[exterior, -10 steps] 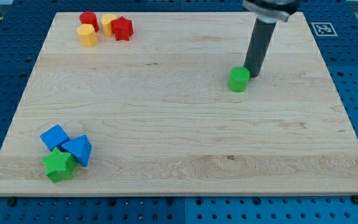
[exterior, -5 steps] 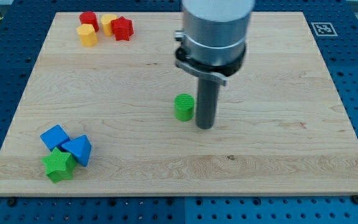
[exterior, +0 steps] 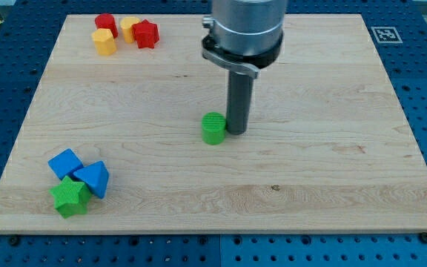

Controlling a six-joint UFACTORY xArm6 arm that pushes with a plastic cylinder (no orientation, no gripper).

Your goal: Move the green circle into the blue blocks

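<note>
The green circle [exterior: 213, 128] sits near the middle of the wooden board [exterior: 332, 178]. My tip [exterior: 236, 132] stands just to its right, touching or nearly touching its upper right side. A blue cube [exterior: 65, 163] and a blue triangle [exterior: 93, 179] lie at the view's bottom left, far to the left of and below the circle. A green star [exterior: 70, 196] rests against them at their lower side.
At the view's top left lies a cluster: a red cylinder [exterior: 106, 24], a yellow cylinder [exterior: 104, 42], another yellow block [exterior: 129, 28] and a red star [exterior: 146, 34]. A marker tag [exterior: 383, 34] sits at the top right corner.
The green circle has slid from the right of centre to the middle of the board, leftward and downward. My tip moved with it and now stands against its right side.
</note>
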